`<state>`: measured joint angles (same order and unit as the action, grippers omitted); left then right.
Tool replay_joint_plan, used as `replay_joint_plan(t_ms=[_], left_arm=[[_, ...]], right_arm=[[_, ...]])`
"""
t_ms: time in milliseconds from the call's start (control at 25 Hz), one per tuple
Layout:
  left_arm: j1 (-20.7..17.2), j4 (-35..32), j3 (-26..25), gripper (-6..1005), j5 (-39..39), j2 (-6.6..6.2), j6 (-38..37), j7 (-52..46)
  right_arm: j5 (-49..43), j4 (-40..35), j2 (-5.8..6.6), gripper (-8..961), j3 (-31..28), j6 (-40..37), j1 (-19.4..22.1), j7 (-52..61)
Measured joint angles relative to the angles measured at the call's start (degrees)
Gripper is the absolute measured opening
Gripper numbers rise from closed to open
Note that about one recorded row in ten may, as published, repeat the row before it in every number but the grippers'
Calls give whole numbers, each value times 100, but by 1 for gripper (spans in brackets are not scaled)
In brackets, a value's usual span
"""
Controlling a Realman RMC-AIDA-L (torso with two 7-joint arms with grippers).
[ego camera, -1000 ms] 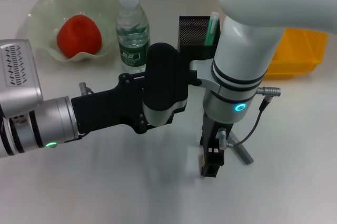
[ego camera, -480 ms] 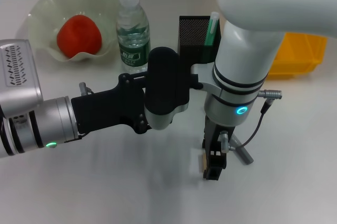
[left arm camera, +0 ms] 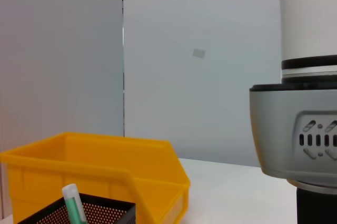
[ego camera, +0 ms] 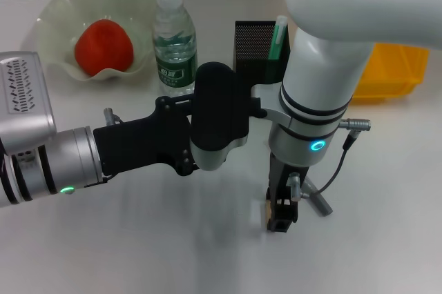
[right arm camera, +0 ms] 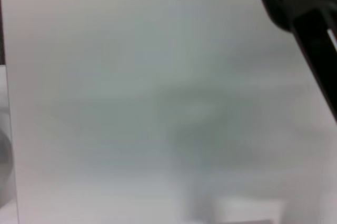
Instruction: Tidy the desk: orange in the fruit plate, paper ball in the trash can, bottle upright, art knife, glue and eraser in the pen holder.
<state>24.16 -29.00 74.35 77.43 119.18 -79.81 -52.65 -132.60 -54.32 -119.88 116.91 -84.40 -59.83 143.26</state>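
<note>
Here the right gripper (ego camera: 280, 217) points straight down at the white desk (ego camera: 387, 239) near the front, its black fingers low over the surface with the eraser (ego camera: 265, 212), a small beige block, just at their left side; whether the fingers actually clamp it or merely stand against it cannot be told from the head view. Just beside the gripper to the right, the grey art knife (ego camera: 318, 199) lies flat on the desk, partly hidden by the arm. The left arm reaches across the middle of the desk at some height, and its gripper is hidden behind its own black wrist housing, so its state cannot be told. Farther back, the orange (ego camera: 103, 47) sits inside the pale green fruit plate (ego camera: 52, 18) at the left rear. The bottle (ego camera: 173, 40) stands upright just beside the plate. The black mesh pen holder (ego camera: 254, 45) stands right of the bottle, with the light green glue (ego camera: 277, 38) leaning upright inside it. The yellow trash can (ego camera: 394, 70) sits behind the right arm, near the pen holder; the left wrist view shows the two close together.
</note>
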Motion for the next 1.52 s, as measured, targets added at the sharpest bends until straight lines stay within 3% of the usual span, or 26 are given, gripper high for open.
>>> replay_joint_plan(t_ms=[40,240,680,920,1520], left_arm=[[0,0,0,602,0,0,-3,0],[0,0,0,602,0,0,-26,0],[-7,0,0,601,0,0,-35,0],[-8,0,0,602,0,0,-45,0],[-8,0,0,602,0,0,-42,0]], right_arm=[[1,0,0,698,-1,-8,0,0],[11,0,0,508,-2,-30,0,9],[15,-108,0,478,-9,-51,24,50],[15,-114,0,386,-9,-103,25,52],[-12,-192,0,383,-71,-102,83,61]])
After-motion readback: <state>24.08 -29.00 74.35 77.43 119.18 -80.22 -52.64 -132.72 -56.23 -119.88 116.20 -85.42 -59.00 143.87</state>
